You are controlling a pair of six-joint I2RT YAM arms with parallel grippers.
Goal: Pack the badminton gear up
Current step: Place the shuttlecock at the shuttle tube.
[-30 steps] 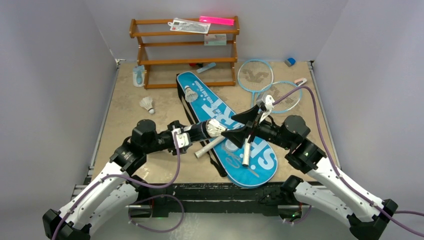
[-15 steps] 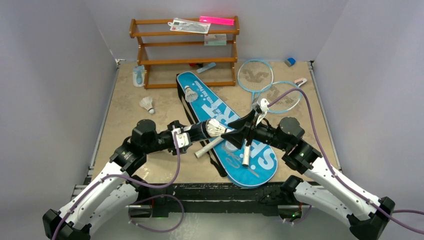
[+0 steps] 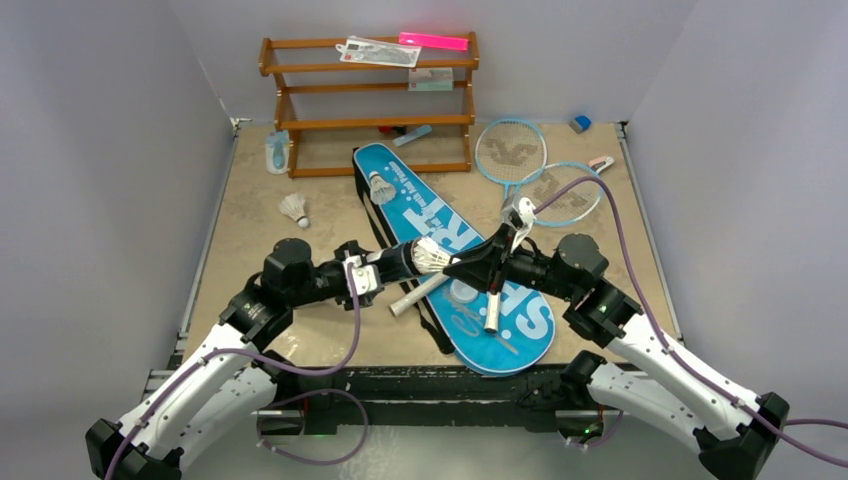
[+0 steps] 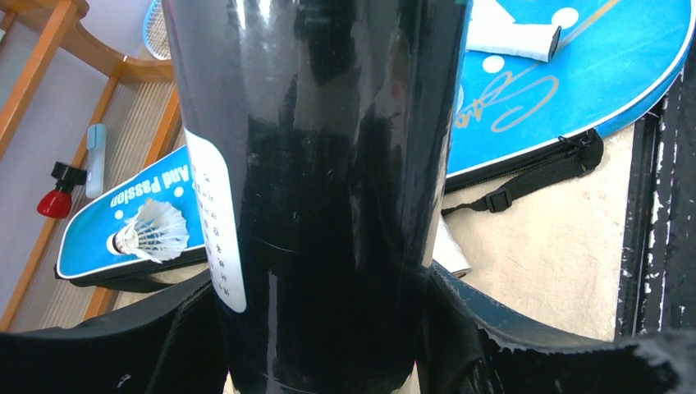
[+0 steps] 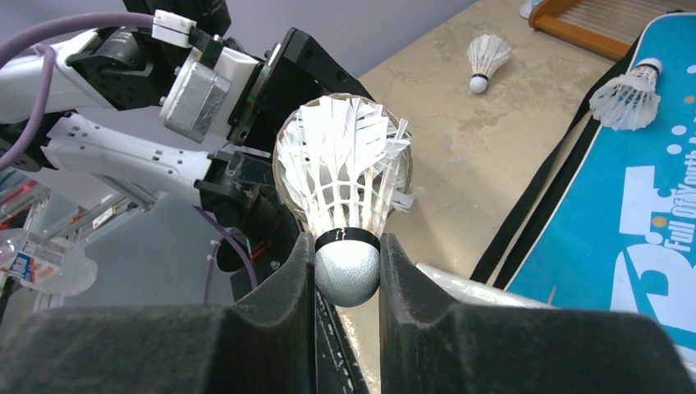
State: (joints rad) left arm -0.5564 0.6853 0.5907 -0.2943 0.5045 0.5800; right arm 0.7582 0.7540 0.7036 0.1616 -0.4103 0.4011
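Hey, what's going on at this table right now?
The left gripper holds the black tube level. The right gripper has its jaws pinched on a shuttlecock by its cork, feathers at the tube's open end. Two more shuttlecocks lie loose, one on the blue bag, one on the table. Both rackets lie unpacked.

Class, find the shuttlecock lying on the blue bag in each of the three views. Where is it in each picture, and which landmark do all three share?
Top external: the shuttlecock sits upper centre, on the far end of the blue bag.
Left wrist: the shuttlecock is lower left, left of the black tube.
Right wrist: the shuttlecock is upper right, at the bag's edge.
Shared landmark: the blue bag.
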